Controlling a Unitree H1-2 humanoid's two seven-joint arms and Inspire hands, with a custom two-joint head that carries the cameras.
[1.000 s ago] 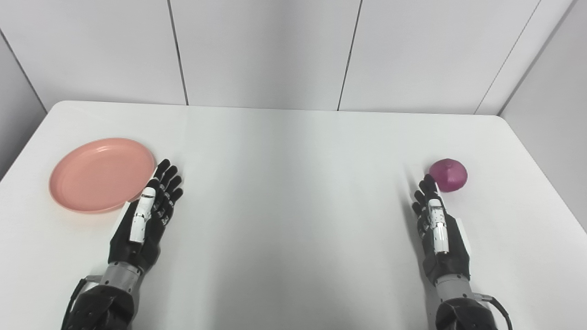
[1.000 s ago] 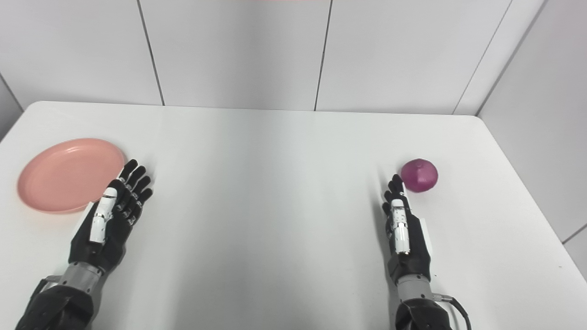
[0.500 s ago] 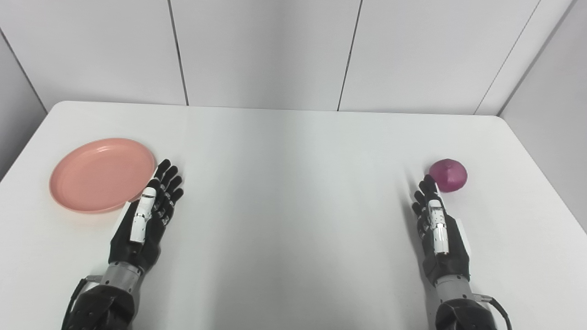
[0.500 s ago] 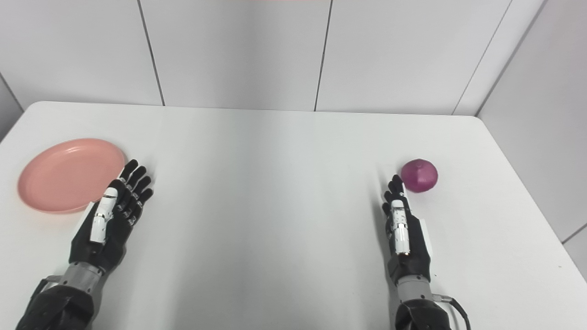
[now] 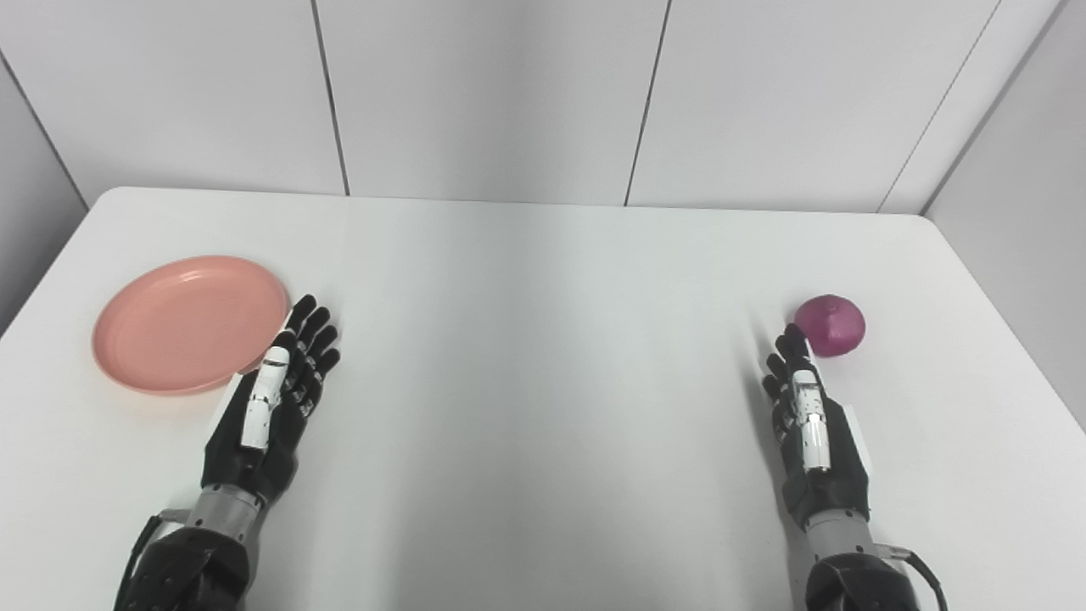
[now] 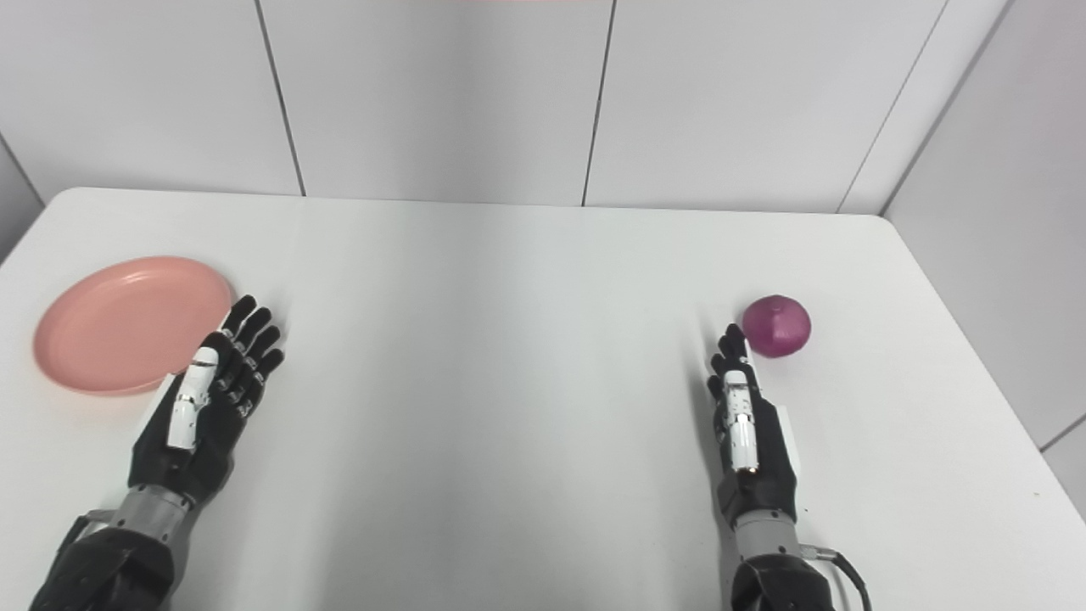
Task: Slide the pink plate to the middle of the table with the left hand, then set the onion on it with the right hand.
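Left eye view: nothing is being moved yet. The pink plate [image 5: 191,323] is being left at nine o'clock on the worktop [image 5: 543,339], just beside the left hand [image 5: 271,399], spread and empty. The onion [image 5: 830,324] is lying at three o'clock, by the right hand [image 5: 806,416], fingers extended, empty. Both steps are judged outstanding

Pink plate [image 5: 191,324] has not moved.

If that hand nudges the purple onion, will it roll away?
Probably. The onion looks round and smooth-skinned, resting free on the bare table, so a sideways nudge from the right hand would likely roll it. Its slightly pointed top may make it wobble.
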